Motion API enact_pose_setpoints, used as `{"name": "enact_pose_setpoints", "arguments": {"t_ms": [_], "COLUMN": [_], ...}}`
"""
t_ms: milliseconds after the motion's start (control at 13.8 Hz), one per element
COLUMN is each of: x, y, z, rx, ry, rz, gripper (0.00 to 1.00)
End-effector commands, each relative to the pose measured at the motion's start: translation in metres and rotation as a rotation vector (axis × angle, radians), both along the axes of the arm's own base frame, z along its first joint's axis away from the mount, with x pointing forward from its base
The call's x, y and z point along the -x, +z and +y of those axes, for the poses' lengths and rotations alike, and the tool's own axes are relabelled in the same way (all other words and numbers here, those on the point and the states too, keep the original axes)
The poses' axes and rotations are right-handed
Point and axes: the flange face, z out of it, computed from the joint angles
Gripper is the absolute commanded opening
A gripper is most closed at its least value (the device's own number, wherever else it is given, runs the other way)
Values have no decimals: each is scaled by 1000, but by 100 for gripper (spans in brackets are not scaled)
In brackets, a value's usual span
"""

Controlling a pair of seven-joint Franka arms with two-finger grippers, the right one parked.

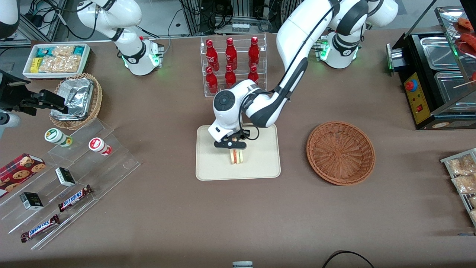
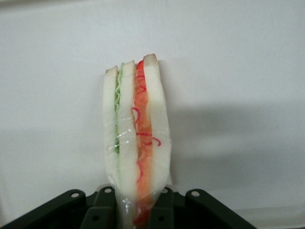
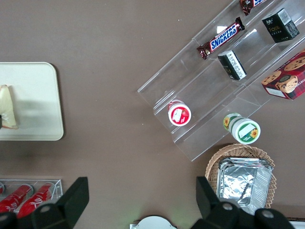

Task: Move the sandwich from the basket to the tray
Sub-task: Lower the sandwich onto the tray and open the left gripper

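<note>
Your cream tray [image 1: 260, 167] lies at the middle of the brown table [image 1: 186, 219], with the rack of red bottles [image 1: 232, 63] farther from the front camera. The gripper [image 1: 235, 147] hangs low over the tray's middle, and its fingers [image 2: 102, 202] are clamped on the upper end of the sandwich [image 1: 237, 156]. You can see the sandwich standing on edge in the tray, near its centre and a little nearer the front camera than the gripper; whether its lower end touches the tray floor cannot be told. In the wrist view the wedge shows white bread slices with a pale green layer and a red layer, wrapped in clear film. Toward the working arm's end of the table, well apart from the tray, sits the reddish-brown wicker basket [image 1: 340, 152], with nothing in it.
</note>
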Motion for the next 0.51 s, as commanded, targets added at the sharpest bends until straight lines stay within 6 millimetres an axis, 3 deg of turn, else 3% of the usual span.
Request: {"name": "enact_pose_setpoints", "arguments": {"t_ms": [0,218,435], "x": [2,-4,-17], "y": [-3,20,69], "z": [-7,-7,5], "rx": [-13,6,23], "ry": [-23,0,29], "rz": [-24,-44,-69], "gripper": [100,100,100]}}
